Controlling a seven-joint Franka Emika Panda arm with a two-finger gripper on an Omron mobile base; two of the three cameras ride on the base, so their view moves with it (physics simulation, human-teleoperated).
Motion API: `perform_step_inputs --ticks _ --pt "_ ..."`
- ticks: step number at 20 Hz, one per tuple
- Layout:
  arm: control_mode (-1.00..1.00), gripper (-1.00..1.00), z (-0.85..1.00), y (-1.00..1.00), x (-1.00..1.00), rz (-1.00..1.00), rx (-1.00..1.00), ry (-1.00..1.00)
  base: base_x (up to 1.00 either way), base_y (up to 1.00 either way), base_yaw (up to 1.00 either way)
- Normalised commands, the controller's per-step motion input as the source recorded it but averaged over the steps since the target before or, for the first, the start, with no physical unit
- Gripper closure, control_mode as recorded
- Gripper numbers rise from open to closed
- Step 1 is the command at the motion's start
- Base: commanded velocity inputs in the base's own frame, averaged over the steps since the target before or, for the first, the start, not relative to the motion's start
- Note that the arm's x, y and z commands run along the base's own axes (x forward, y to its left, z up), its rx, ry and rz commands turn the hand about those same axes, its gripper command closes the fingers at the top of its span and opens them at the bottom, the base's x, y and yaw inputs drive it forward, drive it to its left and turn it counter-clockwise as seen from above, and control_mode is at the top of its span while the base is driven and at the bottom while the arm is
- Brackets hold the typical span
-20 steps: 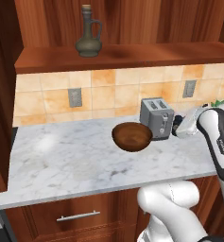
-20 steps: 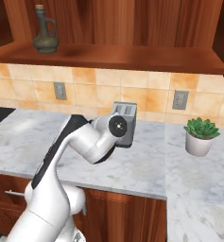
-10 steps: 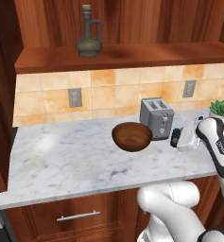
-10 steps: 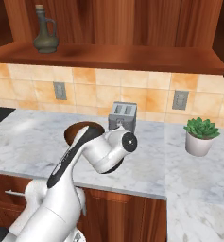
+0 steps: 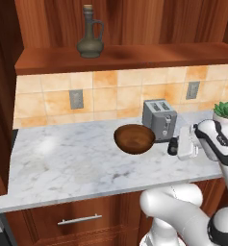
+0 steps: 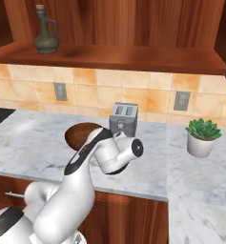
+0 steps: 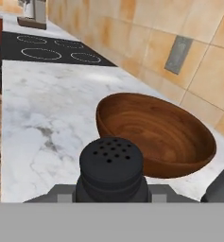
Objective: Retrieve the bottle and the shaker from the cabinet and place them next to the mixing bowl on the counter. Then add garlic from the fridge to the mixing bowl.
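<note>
My gripper (image 5: 176,146) is shut on a dark shaker (image 5: 172,146), held low over the counter just right of the brown wooden mixing bowl (image 5: 134,139). In the hand view the shaker's perforated top (image 7: 112,163) sits between my fingers, with the bowl (image 7: 156,134) right behind it. I cannot tell whether the shaker touches the marble. The dark green bottle (image 5: 90,36) stands on the wooden shelf above the counter, at the upper left, and shows from the right base too (image 6: 46,33). The bowl (image 6: 80,135) is partly hidden by my arm there. Garlic and fridge are out of view.
A silver toaster (image 5: 158,118) stands against the tiled wall just behind the bowl. A potted plant (image 5: 225,113) sits at the counter's right. A black cooktop (image 7: 52,49) lies beyond the counter's left end. Bare marble (image 5: 67,153) stretches left of the bowl.
My arm has swung down and left with the shaker, from beside the toaster to a low spot close to the bowl's right side. Bowl and bottle have not moved.
</note>
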Motion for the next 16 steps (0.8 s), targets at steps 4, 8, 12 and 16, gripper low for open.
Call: perform_step_inputs --ticks 4,8,12,16 --pt "-1.0 1.0 -0.21 -0.01 0.15 0.13 0.04 0.0 0.0 0.0 0.0" --pt "-1.0 1.0 -0.18 0.0 0.2 0.1 0.05 0.0 0.0 0.0 0.0" --pt "-1.0 1.0 -0.21 0.0 0.19 0.06 0.04 0.0 0.0 0.0 0.0" --pt "-1.0 1.0 -0.26 0.0 0.15 0.01 0.0 0.0 0.0 0.0 0.0"
